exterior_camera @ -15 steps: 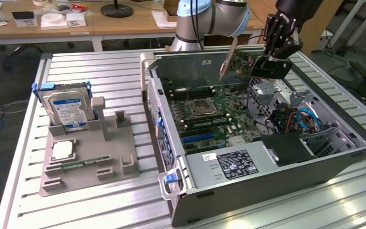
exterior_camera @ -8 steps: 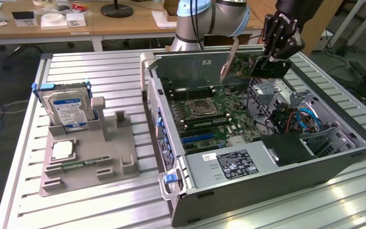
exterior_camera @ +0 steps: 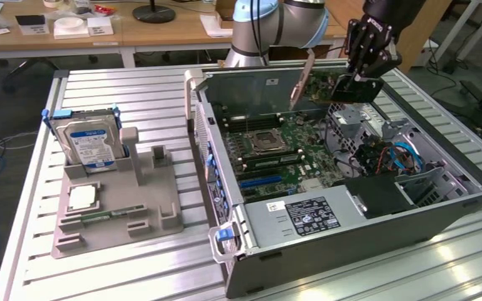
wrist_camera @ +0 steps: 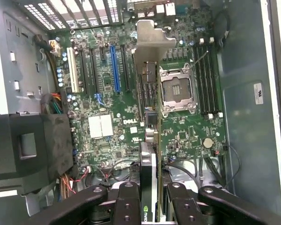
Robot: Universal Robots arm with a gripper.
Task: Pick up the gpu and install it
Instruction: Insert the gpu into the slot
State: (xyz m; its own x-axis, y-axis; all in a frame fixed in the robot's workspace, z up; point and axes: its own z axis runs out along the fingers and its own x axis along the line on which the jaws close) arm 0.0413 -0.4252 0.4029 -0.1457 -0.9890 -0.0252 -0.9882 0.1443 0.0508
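Your hand (exterior_camera: 360, 80) is closed on the gpu (exterior_camera: 335, 88). Narrow gap, fingers (wrist_camera: 126, 202) pinching the dark heatsink block from both sides. In the wrist view the hand (wrist_camera: 150, 208) has the gpu (wrist_camera: 149, 173) seen edge-on, running straight out from between the fingertips.

Writing: part of an NVIDIA mark on the block, right by your fingers. "DELL" in white on the motherboard (wrist_camera: 107, 140) beyond the card. The power supply label (exterior_camera: 308, 213) and the hard drive's blue label (exterior_camera: 86, 141) are too small to read.

Orientation: card on edge, one long edge facing the motherboard. Long axis runs parallel to the expansion slots, the blue slot (wrist_camera: 114, 70) among them. The silver bracket (exterior_camera: 302, 78) is at the end away from your hand, near upright, toward the left wall of the computer case (exterior_camera: 350, 251) in the exterior view.

Position: gpu held in the air over the far end of the open case, clear of the motherboard, not seated. The case lies on its side on the table (exterior_camera: 123, 88). The hard drive stands in a grey holder (exterior_camera: 140, 207), well apart from the case on the exterior view's left.
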